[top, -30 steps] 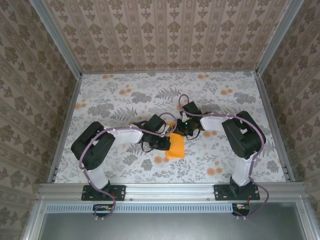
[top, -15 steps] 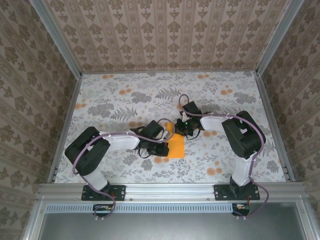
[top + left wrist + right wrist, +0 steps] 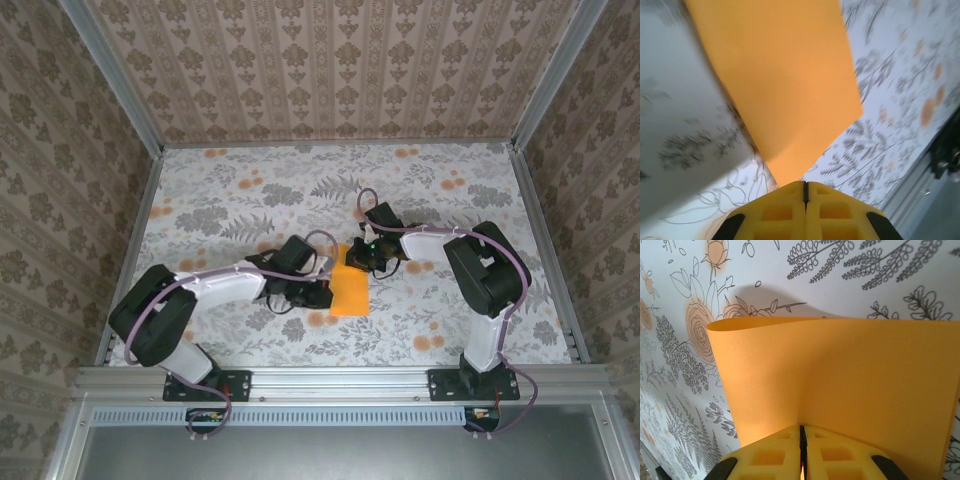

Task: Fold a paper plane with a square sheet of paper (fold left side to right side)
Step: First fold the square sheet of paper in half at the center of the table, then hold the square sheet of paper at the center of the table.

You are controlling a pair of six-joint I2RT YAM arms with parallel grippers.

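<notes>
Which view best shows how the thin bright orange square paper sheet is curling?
Right wrist: the orange paper sheet bows up, its curved far edge sharp. Left wrist blurs it; top external shows it small, partly covered.

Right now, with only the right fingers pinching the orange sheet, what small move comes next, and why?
Probably sweep the left gripper toward the back, along the fold at the left edge. Both are shut, but only the right gripper is on the square sheet of paper, anchoring one side; the sheet bows uncreased.
</notes>
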